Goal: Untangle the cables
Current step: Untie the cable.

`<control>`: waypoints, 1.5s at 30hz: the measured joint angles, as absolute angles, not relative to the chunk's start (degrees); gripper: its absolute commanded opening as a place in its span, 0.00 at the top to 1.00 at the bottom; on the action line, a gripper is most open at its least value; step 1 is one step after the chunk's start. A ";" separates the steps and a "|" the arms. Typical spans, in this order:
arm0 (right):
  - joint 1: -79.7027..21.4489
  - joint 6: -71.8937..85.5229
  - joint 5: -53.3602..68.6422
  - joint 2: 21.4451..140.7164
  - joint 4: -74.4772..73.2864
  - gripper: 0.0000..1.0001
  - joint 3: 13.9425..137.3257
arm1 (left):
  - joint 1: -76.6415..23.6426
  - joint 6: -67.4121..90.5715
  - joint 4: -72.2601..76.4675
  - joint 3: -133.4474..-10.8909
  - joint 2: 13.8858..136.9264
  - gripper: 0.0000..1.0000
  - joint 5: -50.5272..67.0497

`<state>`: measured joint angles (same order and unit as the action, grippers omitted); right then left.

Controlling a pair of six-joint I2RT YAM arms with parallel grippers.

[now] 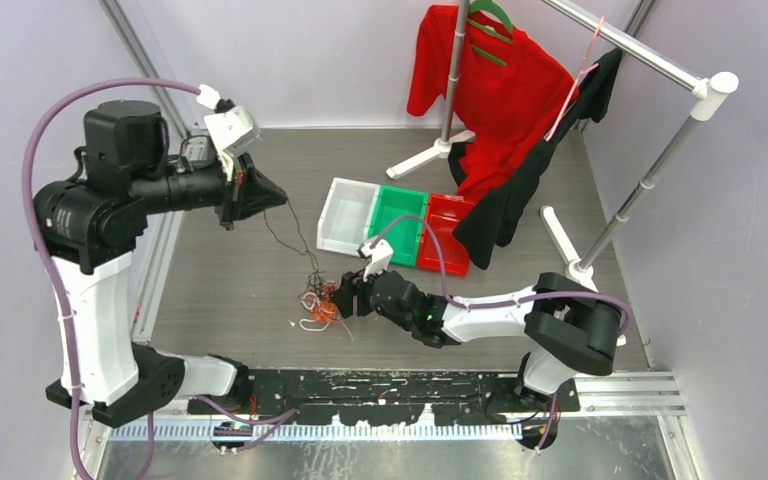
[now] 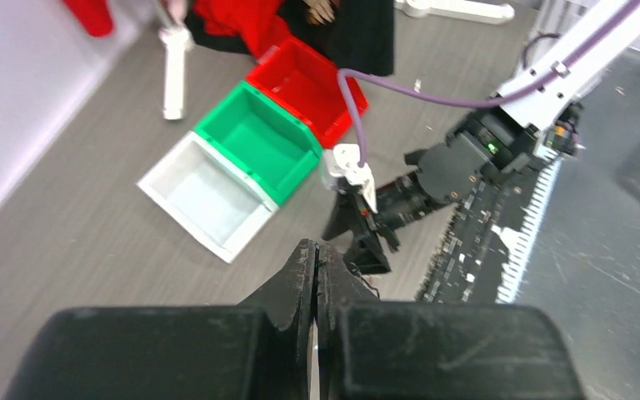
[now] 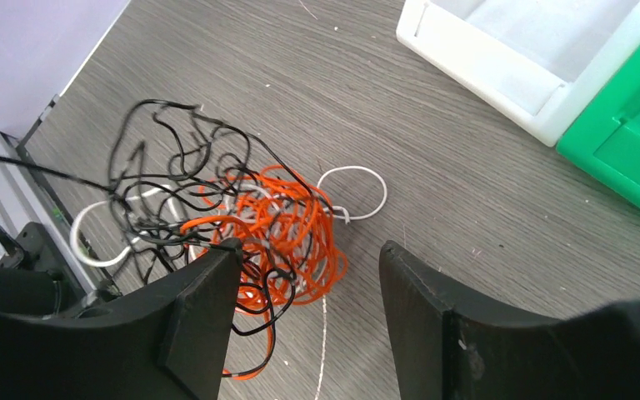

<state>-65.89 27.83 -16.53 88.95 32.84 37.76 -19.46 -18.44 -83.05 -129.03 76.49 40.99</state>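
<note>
When viewed from above, pinches a black cable [image 1: 310, 265] in the closed left gripper [image 1: 278, 196], raised well apart from the cable tangle [image 1: 318, 303]; puts the right gripper [image 1: 345, 298] just beside it. From left wrist, shows jaws pressed together. From right wrist, spreads fingers [image 3: 200, 308] apart, tangle ahead between them.

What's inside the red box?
Nothing shows in the part of the red box that I can see. The black cloth hangs over one corner, so whatever might be there is hidden.
</note>
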 measured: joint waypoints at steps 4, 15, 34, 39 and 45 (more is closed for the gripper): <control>-65.89 29.08 -17.61 90.11 33.01 0.37 37.74 | -19.46 -18.35 -78.96 -130.50 74.96 1.00 35.27; -65.84 32.10 -21.63 92.29 27.31 0.60 39.94 | -19.46 -17.91 -54.33 -128.51 67.66 1.00 17.34; -64.12 31.83 -25.52 83.85 20.18 0.35 38.15 | -19.46 -18.17 -32.14 -143.00 73.10 1.00 5.52; -64.36 25.61 -18.06 80.16 21.04 0.22 43.31 | -19.46 -17.17 -31.55 -138.82 71.57 1.00 7.27; -67.51 18.20 -6.94 85.84 26.55 0.17 57.95 | -19.46 -16.53 -31.53 -139.90 73.01 1.00 8.16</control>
